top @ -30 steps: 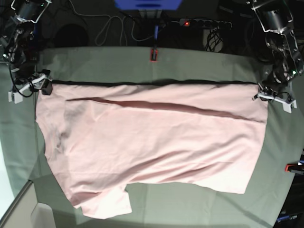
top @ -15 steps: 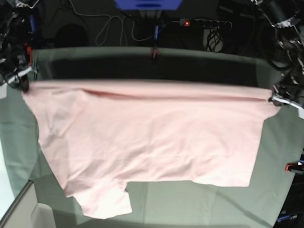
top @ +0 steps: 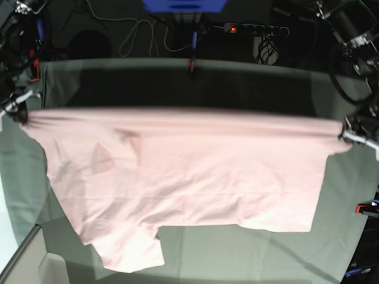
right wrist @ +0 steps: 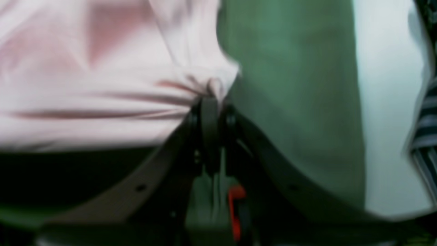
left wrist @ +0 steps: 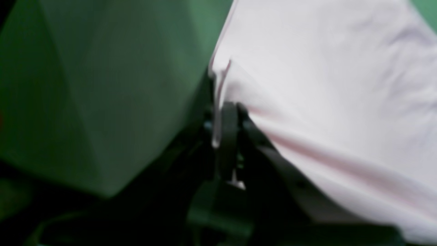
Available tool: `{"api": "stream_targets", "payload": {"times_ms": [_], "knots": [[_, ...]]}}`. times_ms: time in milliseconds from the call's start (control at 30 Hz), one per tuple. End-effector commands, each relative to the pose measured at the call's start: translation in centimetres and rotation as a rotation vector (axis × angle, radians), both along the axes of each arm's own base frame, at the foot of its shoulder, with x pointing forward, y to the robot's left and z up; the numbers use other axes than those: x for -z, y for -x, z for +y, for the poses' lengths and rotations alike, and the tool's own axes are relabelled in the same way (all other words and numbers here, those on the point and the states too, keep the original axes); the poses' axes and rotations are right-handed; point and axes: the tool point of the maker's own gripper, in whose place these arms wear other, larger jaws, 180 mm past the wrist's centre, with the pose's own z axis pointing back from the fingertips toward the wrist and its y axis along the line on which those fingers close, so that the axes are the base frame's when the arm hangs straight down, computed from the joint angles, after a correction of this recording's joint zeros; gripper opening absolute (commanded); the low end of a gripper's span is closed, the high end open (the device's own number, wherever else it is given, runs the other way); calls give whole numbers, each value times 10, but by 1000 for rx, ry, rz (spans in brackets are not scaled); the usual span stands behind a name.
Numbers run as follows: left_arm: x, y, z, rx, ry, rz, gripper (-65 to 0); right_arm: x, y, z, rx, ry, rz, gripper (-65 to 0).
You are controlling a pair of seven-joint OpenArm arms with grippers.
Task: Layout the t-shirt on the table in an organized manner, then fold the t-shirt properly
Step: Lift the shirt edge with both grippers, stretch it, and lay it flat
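Worktop (top: 249, 260) biggest: wide, covered in creased grey-green cloth, a red-and-black clamp (top: 191, 66) at its far edge middle, another clamp (top: 366, 208) at the edge on the base view's right.

T-shirt (top: 189, 177) next: pale pink, spread wide across the worktop's middle, plain side up, no lettering or label readable in any view. Its far edge is lifted off the worktop and stretched taut in a straight line between the two claws, casting a dark shadow band on the cloth beyond it. Near part lies flat; one sleeve (top: 131, 251) pokes out toward the worktop's near edge, base view's lower left.

Left claw (left wrist: 228, 112), at the t-shirt's far corner on the base view's right: jaws pinched together on the shirt's corner, fabric bunched and creased at the grip.

Right claw (right wrist: 211, 102), at the t-shirt's opposite far corner: jaws clamped tight on that corner, folds radiating from the pinch.

Both wrist views blurred.
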Motion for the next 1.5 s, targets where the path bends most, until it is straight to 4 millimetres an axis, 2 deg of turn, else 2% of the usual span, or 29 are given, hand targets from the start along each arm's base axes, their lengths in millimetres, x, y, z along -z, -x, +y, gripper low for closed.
{"api": "stream_targets", "payload": {"times_ms": [0, 100, 233, 400, 533, 633, 733, 900, 967, 1033, 1133, 1200, 1300, 1400, 1467], "knots": [[-5, 2, 14, -20, -41, -7, -650, -9, 0, -9, 11, 32, -24, -650], [22, 22, 14, -35, -3, 75, -650, 4, 19, -4, 19, 12, 21, -650], [49, 50, 19, -75, 40, 159, -650, 31, 46, 1, 36, -35, 105, -650], [59, 73, 31, -144, 66, 187, -650, 55, 68, 2, 68, -88, 122, -650], [59, 81, 38, -173, 66, 188, -649, 67, 79, 2, 87, -116, 127, -650], [63, 84, 33, -171, 76, 196, -649, 70, 85, 2, 93, -123, 139, -650], [64, 85, 31, -169, 80, 204, -646, 71, 87, 2, 91, -122, 145, -640], [63, 84, 30, -164, 81, 204, -640, 70, 88, 0, 96, -117, 143, -475], [65, 90, 28, -162, 86, 226, -597, 68, 88, -1, 97, -114, 140, -408], [65, 95, 27, -158, 89, 244, -510, 67, 87, -1, 95, -110, 137, -365], [57, 97, 31, -153, 60, 232, -367, 53, 84, -1, 75, -76, 115, -360], [46, 96, 34, -142, 25, 210, -326, 45, 82, -1, 79, -59, 94, -360], [30, 88, 36, -126, -17, 172, -323, 27, 86, -15, 150, -25, 41, -356], [12, 79, 36, -108, -58, 128, -322, 10, 77, -27, 190, 9, -17, -356], [3, 75, 37, -100, -82, 106, -322, 5, 75, -35, 214, 18, -37, -356]]}}
